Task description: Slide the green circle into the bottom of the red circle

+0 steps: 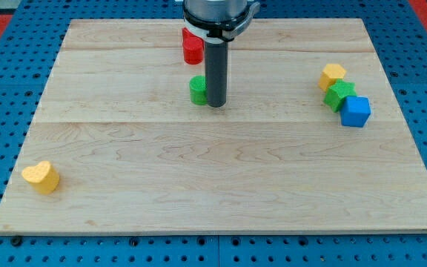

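The green circle [197, 90] lies on the wooden board [221, 178], left of centre in the upper half. The red circle [192, 50] stands just above it toward the view's top, with a small gap between them. Another red piece [187, 34] shows right behind the red circle, partly hidden by the arm. My tip [216, 104] is down on the board, touching the green circle's right side. The dark rod hides the green circle's right edge.
A yellow block [332, 76], a green block [339, 96] and a blue cube [356, 111] sit in a tight diagonal row at the view's right. A yellow heart-shaped block [41, 176] lies at the bottom left. Blue pegboard surrounds the board.
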Tool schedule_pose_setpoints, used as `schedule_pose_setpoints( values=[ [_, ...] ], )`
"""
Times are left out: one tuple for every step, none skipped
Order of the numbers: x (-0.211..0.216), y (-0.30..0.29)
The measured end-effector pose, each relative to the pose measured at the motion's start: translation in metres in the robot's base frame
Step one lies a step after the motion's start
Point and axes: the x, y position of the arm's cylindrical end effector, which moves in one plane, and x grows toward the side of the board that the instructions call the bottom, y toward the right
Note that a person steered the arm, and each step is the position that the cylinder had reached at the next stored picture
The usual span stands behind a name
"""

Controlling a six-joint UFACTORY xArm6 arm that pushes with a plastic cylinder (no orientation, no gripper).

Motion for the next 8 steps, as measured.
schedule_pose_setpoints(
  values=[
    [-0.015, 0.000],
    [-0.012, 0.000],
    [-0.006, -0.001],
    [-0.006, -0.007],
    [0.000, -0.026],
    [0.000, -0.039],
    [0.003, -0.047],
    [0.007, -0.064]
  ],
)
